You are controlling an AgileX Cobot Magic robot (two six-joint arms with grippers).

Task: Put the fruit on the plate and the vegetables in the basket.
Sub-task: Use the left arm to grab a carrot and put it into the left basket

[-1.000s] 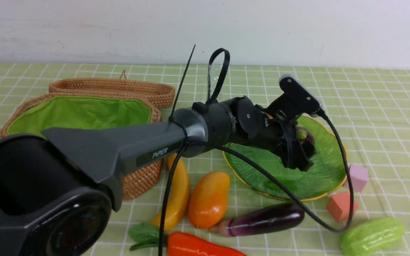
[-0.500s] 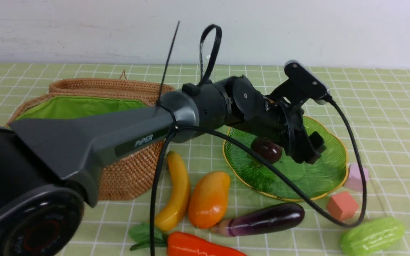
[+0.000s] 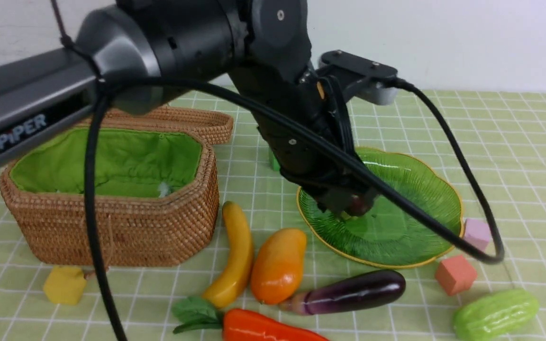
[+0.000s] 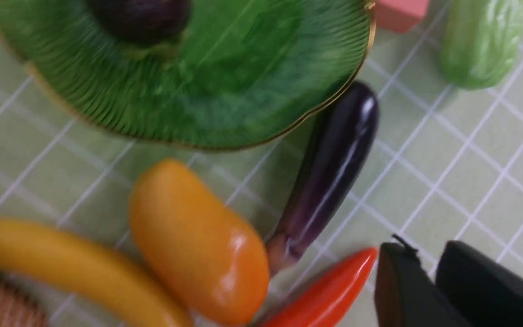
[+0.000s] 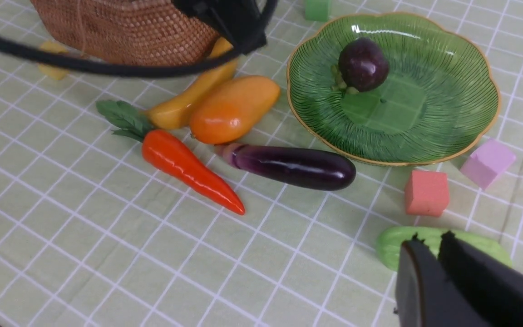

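The mangosteen (image 5: 363,63) lies on the plate (image 5: 447,118). The banana (image 3: 237,251), mango (image 3: 278,265), eggplant (image 3: 349,291), carrot (image 3: 263,329) and gourd (image 3: 495,312) lie on the cloth beside the basket (image 3: 112,232). The left gripper (image 4: 426,261) has its fingers nearly together and empty, and so does the right gripper (image 5: 430,245).
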